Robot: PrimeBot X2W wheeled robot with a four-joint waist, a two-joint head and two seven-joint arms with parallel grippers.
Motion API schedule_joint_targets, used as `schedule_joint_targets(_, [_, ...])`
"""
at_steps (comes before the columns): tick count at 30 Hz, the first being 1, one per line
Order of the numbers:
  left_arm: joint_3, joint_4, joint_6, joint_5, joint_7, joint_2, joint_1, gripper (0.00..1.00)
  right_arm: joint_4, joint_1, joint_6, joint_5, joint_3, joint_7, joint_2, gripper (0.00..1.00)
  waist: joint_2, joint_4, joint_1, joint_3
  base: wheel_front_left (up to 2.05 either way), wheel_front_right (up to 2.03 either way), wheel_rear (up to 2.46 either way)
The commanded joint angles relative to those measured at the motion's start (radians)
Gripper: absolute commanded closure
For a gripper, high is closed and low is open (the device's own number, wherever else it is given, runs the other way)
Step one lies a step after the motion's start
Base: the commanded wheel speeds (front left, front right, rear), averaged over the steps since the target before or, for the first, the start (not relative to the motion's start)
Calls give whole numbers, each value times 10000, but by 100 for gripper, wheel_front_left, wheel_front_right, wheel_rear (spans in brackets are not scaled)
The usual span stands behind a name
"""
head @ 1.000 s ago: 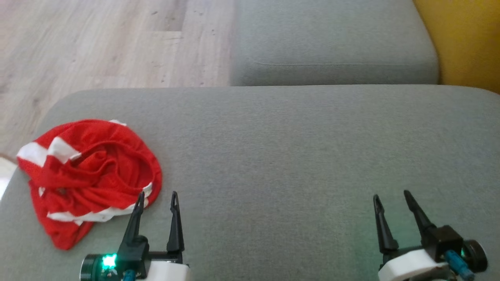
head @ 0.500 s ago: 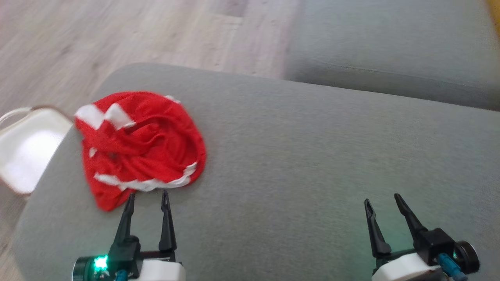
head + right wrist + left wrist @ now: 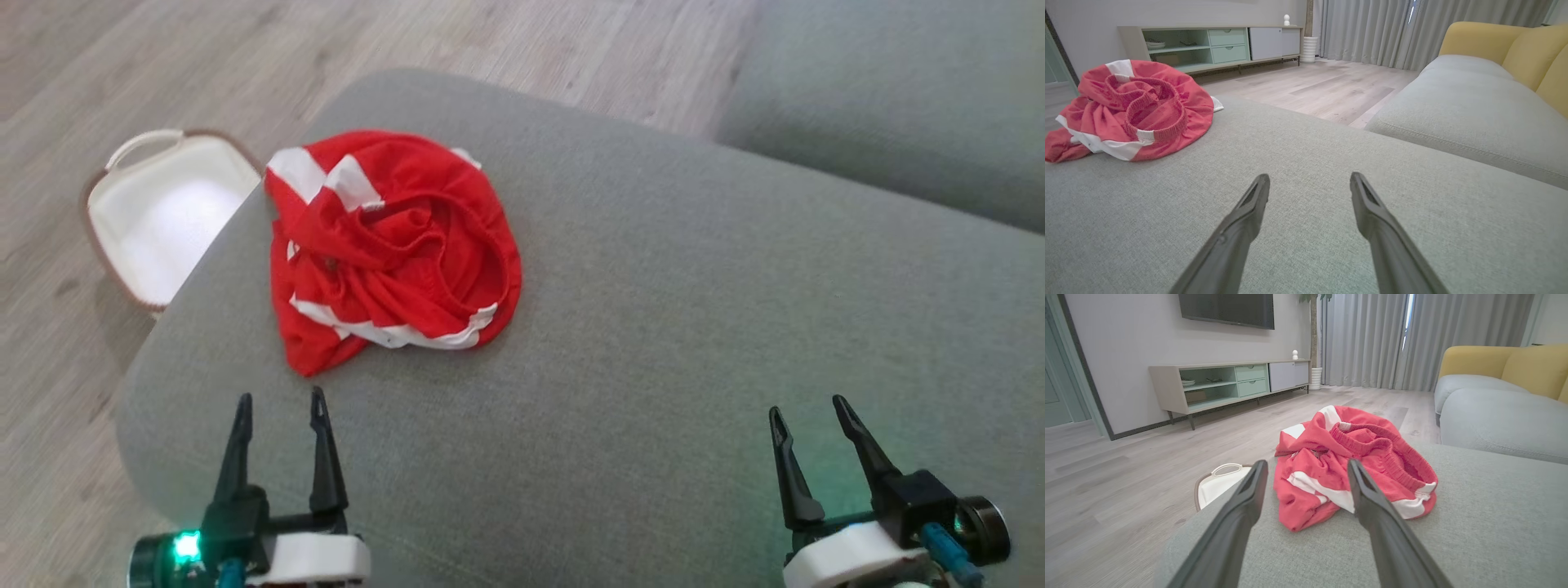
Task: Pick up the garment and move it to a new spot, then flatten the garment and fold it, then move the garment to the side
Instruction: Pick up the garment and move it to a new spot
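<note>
Nothing done yet: red garment (image 3: 392,245) crumpled on cushion (image 3: 653,327), unlifted, unfolded. Near garment, left gripper (image 3: 279,394); well apart from it, right gripper (image 3: 806,404); both spread wide, empty.

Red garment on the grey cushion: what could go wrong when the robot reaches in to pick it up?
The red garment lies crumpled close to the grey cushion's left edge, with a white basket on the floor just beyond; a clumsy push could slide it off. It is bunched in layered folds, so the open left jaws may pinch only one layer and lift it tangled.
</note>
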Motion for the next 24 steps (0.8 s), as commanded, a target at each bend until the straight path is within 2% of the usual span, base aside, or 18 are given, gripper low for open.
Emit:
schedule_joint_targets(1, [413, -408, 85, 42, -95, 18, -510, 0, -333, -457, 75, -123, 197, -120, -95, 0, 0, 140, 0, 215, 0, 0, 0])
schedule_joint_targets(5, [734, -882, -16, 125, -95, 25, -1066, 0, -443, -600, 75, -493, 151, -120, -95, 0, 0, 128, 0, 840, 0, 0, 0])
schedule_joint_targets(11, [1116, -720, -969, 157, -95, 471, -3321, 0, -660, -933, 75, -1279, -6, -120, -208, 0, 0, 85, 0, 2109, 0, 0, 0])
schedule_joint_targets(16, [1260, 1619, -2033, -364, 123, 1073, -5971, 0, -914, -1166, 75, -1411, 167, -120, -774, 0, 0, -29, 0, 3114, 0, 0, 0])
schedule_joint_targets(20, [1077, 3576, -2479, -567, 1125, 1421, -7970, 0, -1241, -1192, 75, -1413, 178, -120, -1270, 0, 0, -82, 0, 3778, 0, 0, 0])
schedule_joint_targets(24, [923, 5416, -2766, -1098, 2522, 1502, -9207, 0, -1474, -1149, 75, -1385, 184, -120, -1583, 0, 0, -213, 0, 4147, 0, 0, 0])
